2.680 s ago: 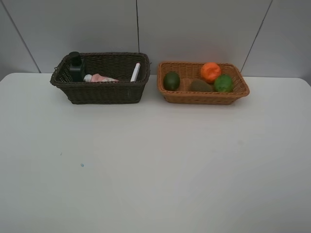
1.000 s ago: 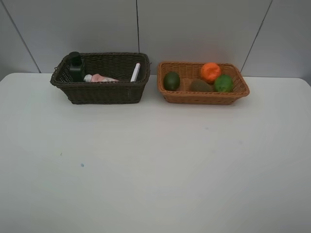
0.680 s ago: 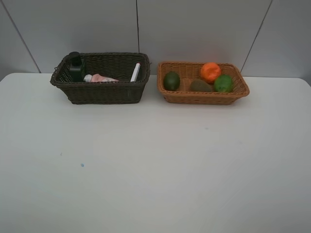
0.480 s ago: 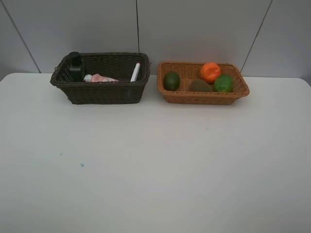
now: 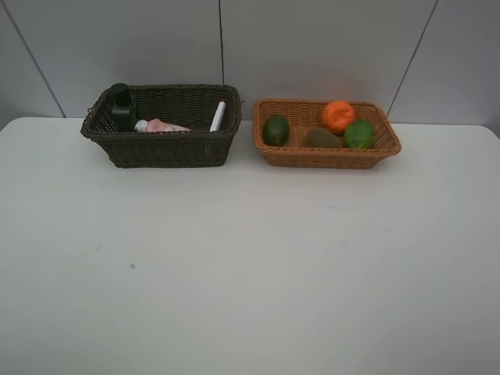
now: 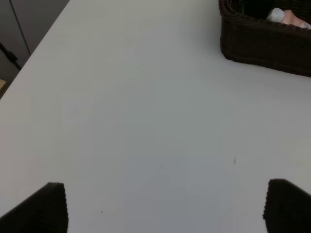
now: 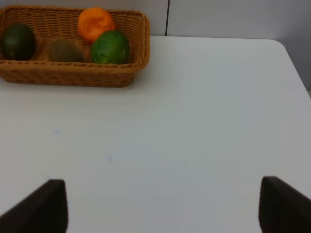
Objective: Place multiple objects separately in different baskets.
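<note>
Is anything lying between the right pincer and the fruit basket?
Nothing visible. In the right wrist view only bare white table lies between the open right pincer and the tan basket, where the orange, kiwi and two green fruits already sit.

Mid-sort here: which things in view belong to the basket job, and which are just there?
Job items:
dark basket: pump bottle, pink bottle, white marker
tan basket: dark green fruit, kiwi, orange, bright green fruit

Just there:
white table
grey wall panels
</note>
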You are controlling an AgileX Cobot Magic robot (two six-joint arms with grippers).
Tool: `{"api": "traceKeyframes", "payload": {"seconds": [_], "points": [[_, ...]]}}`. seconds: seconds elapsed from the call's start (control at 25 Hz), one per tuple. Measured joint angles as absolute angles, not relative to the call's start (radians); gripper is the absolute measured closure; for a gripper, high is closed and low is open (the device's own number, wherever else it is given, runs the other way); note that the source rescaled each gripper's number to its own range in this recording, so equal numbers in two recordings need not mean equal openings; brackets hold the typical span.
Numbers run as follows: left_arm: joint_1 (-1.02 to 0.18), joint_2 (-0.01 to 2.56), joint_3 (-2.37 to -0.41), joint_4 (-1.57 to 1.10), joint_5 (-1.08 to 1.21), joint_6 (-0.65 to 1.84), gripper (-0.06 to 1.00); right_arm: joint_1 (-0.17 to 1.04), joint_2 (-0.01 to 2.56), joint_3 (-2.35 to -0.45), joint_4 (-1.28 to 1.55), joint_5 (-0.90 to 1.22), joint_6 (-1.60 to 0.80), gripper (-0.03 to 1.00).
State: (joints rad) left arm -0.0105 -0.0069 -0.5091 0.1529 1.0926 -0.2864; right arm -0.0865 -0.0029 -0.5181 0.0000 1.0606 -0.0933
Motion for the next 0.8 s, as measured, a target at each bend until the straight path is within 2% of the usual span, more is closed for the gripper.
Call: {"api": "traceKeyframes", "payload": {"seconds": [0.8], "points": [[-0.010, -0.007, -0.509, 0.153, 1.092, -0.286, -0.06, -0.087, -0.003, -0.518, 0.000, 1.061, -0.093, -0.03]]}}
